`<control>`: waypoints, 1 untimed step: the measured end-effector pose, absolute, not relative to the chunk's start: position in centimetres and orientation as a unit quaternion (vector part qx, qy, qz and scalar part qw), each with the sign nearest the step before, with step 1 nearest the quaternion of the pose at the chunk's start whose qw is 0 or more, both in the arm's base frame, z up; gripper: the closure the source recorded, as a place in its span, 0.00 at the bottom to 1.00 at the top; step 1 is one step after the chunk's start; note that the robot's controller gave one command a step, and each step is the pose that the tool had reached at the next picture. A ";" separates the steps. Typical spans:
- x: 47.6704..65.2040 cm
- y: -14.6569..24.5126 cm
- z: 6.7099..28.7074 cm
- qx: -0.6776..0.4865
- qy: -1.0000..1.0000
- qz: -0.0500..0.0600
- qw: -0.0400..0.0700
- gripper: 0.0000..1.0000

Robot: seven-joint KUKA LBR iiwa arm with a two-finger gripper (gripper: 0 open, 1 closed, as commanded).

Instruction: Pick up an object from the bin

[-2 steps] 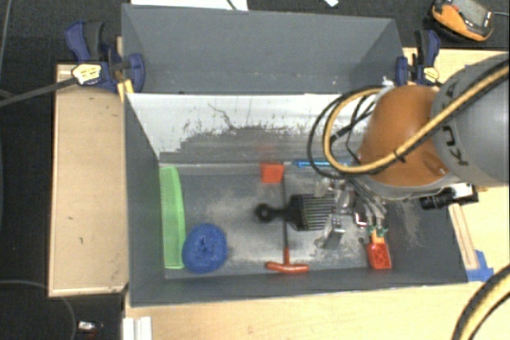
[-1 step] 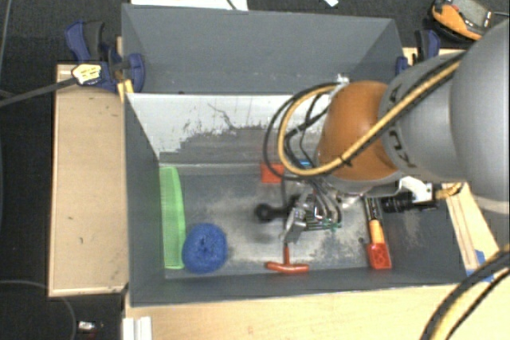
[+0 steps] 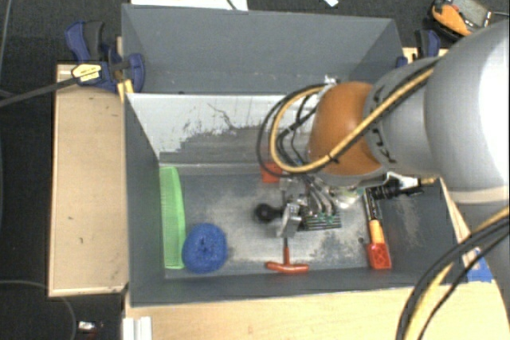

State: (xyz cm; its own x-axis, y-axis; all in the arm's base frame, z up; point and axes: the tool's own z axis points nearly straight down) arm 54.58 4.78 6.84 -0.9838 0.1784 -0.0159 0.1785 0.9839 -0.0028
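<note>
near wall, 6 o'clock of bin: red T-shaped thing (image 3: 287,267) lay flat, crossbar along the near wall, stem pointing up at 12 o'clock toward the gripper; near it, not touching.
near-left corner, 8 o'clock from gripper: blue fuzzy ball (image 3: 205,247) sat well apart from the gripper, touching the foot of the comb.
right side, 4 o'clock from gripper: orange-and-red pen-like tool (image 3: 376,239) lay with its long axis running 12 to 6, near but clear of the gripper.
left wall, 9 o'clock of bin: green comb (image 3: 173,215) lay flat along the wall, long axis 12 to 6, well apart from the gripper.
gripper (image 3: 291,223): was low over the bin floor, a bit right of centre, arm coming in from 3 o'clock under the orange wrist cover (image 3: 343,131).
gripper state: could not tell, released or clenched; nothing was clearly seen grasped.
nearest thing: small black knob-like thing (image 3: 264,212), on the floor mid-bin, just beside the gripper at 9 o'clock.
key relation: black thing's long axis seemed to run 9 to 3, one end toward the gripper; whether it touched the gripper, could not tell.
next-move judgement: a short shift toward 9 o'clock looked needed to straddle it across its short side.
far wall, 12 o'clock: grey bin (image 3: 239,60) wall stood bare.
</note>
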 end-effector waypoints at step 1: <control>54.3 5.7 7.1 0.201 0.979 0.003 0.010 1.00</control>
State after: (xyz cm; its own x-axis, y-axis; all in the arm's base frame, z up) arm 54.33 5.65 7.12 -0.9188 0.3943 -0.0180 0.3942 0.9190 0.0095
